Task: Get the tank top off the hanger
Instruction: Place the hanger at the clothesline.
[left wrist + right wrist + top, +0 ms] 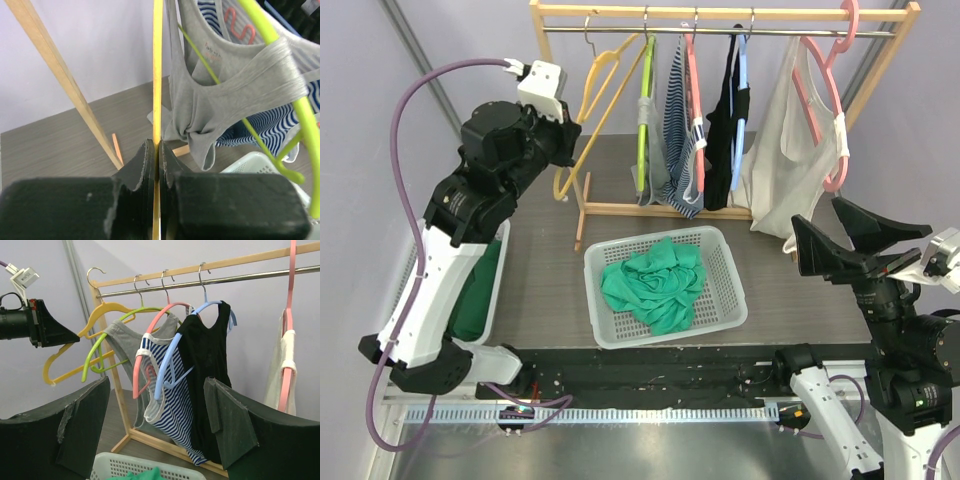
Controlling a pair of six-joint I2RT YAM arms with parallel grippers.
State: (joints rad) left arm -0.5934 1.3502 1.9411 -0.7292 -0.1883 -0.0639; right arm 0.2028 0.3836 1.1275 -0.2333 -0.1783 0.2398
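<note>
Green cloth (655,285), perhaps shirts, in white basket (725,285); left jaws clenching yellow hanger (157,75), right jaws released.

Right gripper (157,432) jaws spread wide, nothing between them. Ahead of the fingers, rack rail (240,277) with hangers. Black tank top (205,360) on blue hanger (163,369) dead ahead. Striped top (172,415) on pink hanger (170,305) just left of it. Grey tank top (125,342) on green hanger (95,350) further left. Yellow hanger (107,307) far left, bare, left gripper (74,337) tip at it. Cream garment (286,360) far right. White basket (120,465) below the jaws.
</note>
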